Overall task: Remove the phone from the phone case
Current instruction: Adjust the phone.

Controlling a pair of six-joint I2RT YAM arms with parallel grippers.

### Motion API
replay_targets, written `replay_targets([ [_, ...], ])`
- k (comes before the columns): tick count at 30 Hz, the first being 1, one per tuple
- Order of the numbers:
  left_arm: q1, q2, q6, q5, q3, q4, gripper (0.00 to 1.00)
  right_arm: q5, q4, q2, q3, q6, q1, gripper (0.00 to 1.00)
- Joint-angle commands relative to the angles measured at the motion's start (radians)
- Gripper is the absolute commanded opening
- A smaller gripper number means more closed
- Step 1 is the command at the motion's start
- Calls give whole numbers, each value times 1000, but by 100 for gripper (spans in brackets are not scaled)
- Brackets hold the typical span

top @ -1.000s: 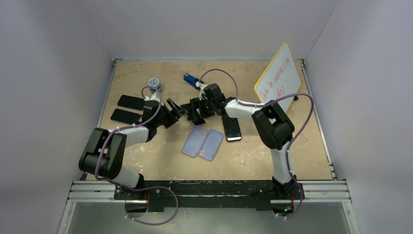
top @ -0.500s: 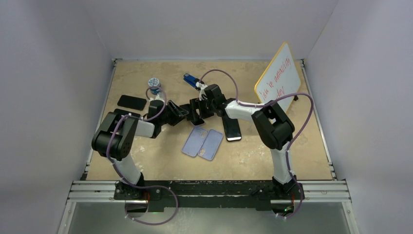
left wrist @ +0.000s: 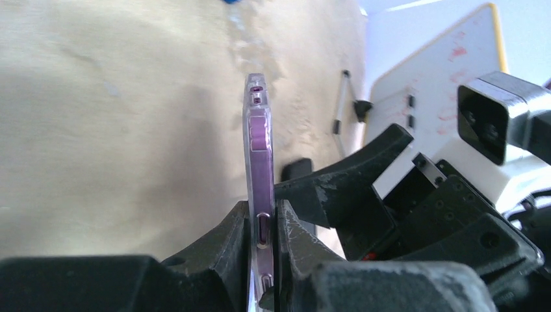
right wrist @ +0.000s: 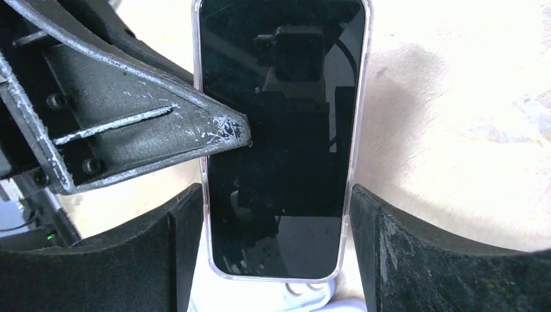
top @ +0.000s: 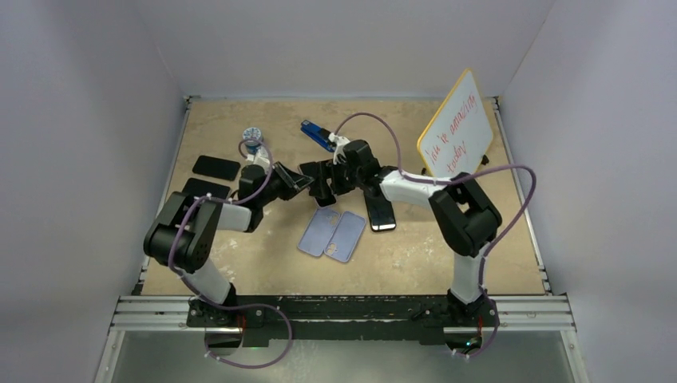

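Observation:
A black-screened phone [right wrist: 282,130] sits in a clear phone case [right wrist: 361,97], held off the table. My right gripper [right wrist: 276,195] is shut across its width, one finger on each long side. In the left wrist view the phone [left wrist: 260,143] shows edge-on, its side purple under the clear case. My left gripper [left wrist: 262,224] is shut on that edge, pinching front and back. One of its fingers [right wrist: 195,133] shows pressed on the screen's left margin. From above, the left gripper [top: 299,180] and the right gripper [top: 323,179] meet at the table's middle, and the phone is mostly hidden between them.
Two pale blue cases [top: 332,234] lie side by side below the grippers, a black phone [top: 382,211] to their right. Two more black phones [top: 215,167] lie at the left. A small can [top: 252,137], a blue object [top: 317,133] and a tilted whiteboard [top: 457,128] stand farther back.
My left gripper has swung right to the held phone and closed on its edge. The right arm's elbow has shifted right, its grip unchanged.

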Motion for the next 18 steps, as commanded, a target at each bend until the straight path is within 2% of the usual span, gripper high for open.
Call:
replay_targets([
  [1, 14, -121, 46, 41, -52, 157, 0, -44, 170, -203, -89, 2, -2, 61],
  [3, 27, -155, 50, 86, -80, 206, 0, -50, 220, -268, -161, -12, -4, 70],
  [6, 58, -198, 43, 178, -128, 296, 0, -67, 270, -359, -246, -25, -8, 76],
  [13, 93, -294, 10, 355, -168, 424, 0, -152, 381, -531, -415, -30, -11, 79],
  [18, 93, -400, 10, 435, -166, 416, 0, -239, 424, -570, -485, -53, -14, 76],
])
